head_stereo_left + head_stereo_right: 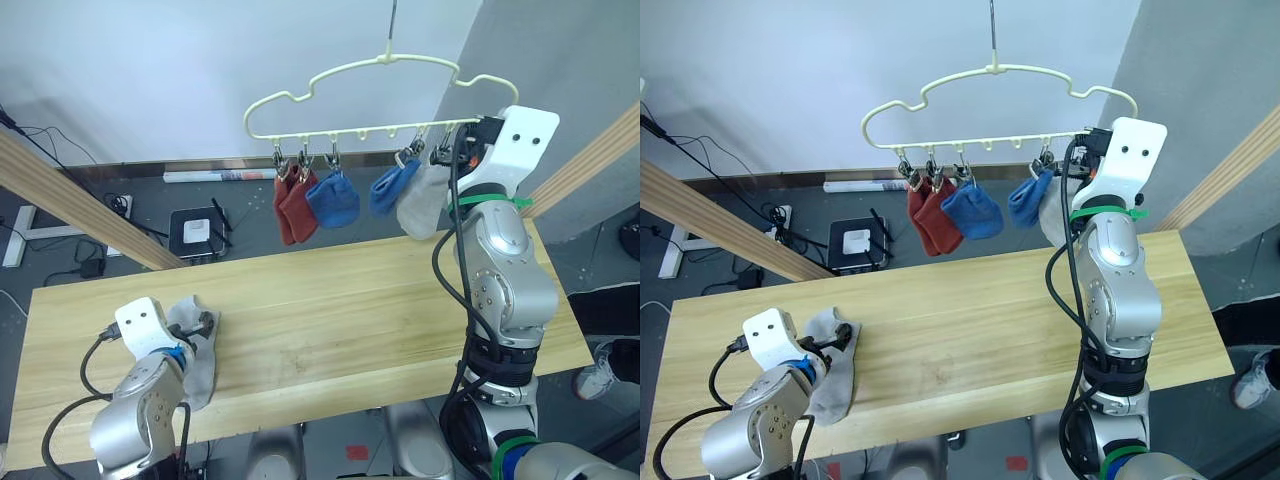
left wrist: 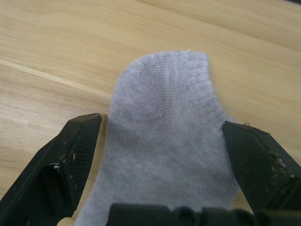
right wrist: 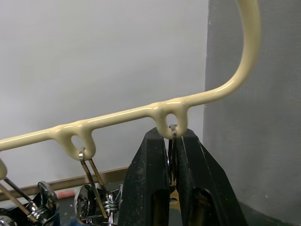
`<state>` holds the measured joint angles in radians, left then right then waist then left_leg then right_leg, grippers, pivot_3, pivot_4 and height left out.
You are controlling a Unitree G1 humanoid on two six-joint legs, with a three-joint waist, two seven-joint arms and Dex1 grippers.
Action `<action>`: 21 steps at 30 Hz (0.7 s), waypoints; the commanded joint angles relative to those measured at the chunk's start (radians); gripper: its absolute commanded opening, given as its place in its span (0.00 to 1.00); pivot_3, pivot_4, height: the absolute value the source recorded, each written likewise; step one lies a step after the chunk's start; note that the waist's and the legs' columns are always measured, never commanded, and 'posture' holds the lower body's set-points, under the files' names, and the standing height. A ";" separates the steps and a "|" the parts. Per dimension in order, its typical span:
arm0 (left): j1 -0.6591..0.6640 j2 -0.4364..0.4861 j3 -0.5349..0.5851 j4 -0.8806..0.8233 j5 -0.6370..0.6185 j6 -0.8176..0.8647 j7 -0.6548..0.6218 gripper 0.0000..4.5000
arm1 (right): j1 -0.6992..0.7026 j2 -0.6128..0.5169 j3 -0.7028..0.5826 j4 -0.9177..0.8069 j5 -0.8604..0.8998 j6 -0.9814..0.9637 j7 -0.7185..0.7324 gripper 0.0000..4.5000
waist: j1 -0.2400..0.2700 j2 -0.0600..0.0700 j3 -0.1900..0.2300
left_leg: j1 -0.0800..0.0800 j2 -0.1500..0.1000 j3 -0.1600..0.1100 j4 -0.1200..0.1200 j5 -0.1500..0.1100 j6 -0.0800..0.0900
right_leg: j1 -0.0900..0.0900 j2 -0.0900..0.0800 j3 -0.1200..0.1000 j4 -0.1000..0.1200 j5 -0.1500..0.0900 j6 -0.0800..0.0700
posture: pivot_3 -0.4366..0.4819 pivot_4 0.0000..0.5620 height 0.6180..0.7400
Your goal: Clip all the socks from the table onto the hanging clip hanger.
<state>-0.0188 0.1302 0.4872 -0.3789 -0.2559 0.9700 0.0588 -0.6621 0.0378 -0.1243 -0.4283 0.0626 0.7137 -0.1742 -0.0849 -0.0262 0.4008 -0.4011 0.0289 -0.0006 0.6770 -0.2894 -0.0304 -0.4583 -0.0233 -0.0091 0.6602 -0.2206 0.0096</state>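
One ribbed grey sock [image 2: 164,141] between spread left end effector [image 2: 162,155]; right end effector [image 3: 171,183] pinches clip [image 3: 173,162]

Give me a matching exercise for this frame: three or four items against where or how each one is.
Items:
1. grey sock by the left gripper
2. red socks
3. right gripper
4. grey sock by the right arm

States:
A. shut on the hanger's end clip
B. lying on the table
C. hanging at the right end of the row
D. hanging at the left end of the row

Pairs: 1-B, 2-D, 3-A, 4-C
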 commanded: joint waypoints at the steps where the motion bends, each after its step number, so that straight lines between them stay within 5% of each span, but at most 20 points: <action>1: 0.023 0.022 -0.011 0.049 0.023 0.006 0.005 1.00 | -0.005 -0.001 0.011 -0.051 0.008 -0.002 0.006 0.00 | -0.001 0.000 0.000 | 0.000 0.000 0.000 0.000 0.000 0.000 | 0.000 0.000 0.000 0.000 0.000 0.000 | 0.31 0.73 1.00; 17: 0.042 0.075 -0.039 0.110 0.012 0.009 -0.027 0.15 | -0.001 -0.008 0.012 -0.054 0.002 0.005 0.005 0.00 | -0.006 0.000 0.000 | 0.002 0.001 0.002 0.000 0.000 0.000 | 0.000 0.000 0.002 0.002 -0.003 0.004 | 0.30 0.74 1.00; 21: 0.056 0.106 -0.085 0.096 0.006 -0.025 -0.087 0.03 | 0.000 -0.010 0.013 -0.057 0.002 0.008 0.006 0.00 | -0.006 0.000 0.000 | 0.002 0.001 0.002 -0.001 0.000 0.000 | 0.000 0.000 0.002 0.001 -0.003 0.005 | 0.30 0.75 1.00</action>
<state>-0.0080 0.2253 0.4319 -0.3189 -0.2525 0.9436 0.0034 -0.6621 0.0331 -0.1168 -0.4369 0.0618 0.7295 -0.1738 -0.0909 -0.0258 0.4007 -0.3987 0.0295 0.0013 0.6762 -0.2894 -0.0307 -0.4582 -0.0232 -0.0074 0.6616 -0.2234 0.0142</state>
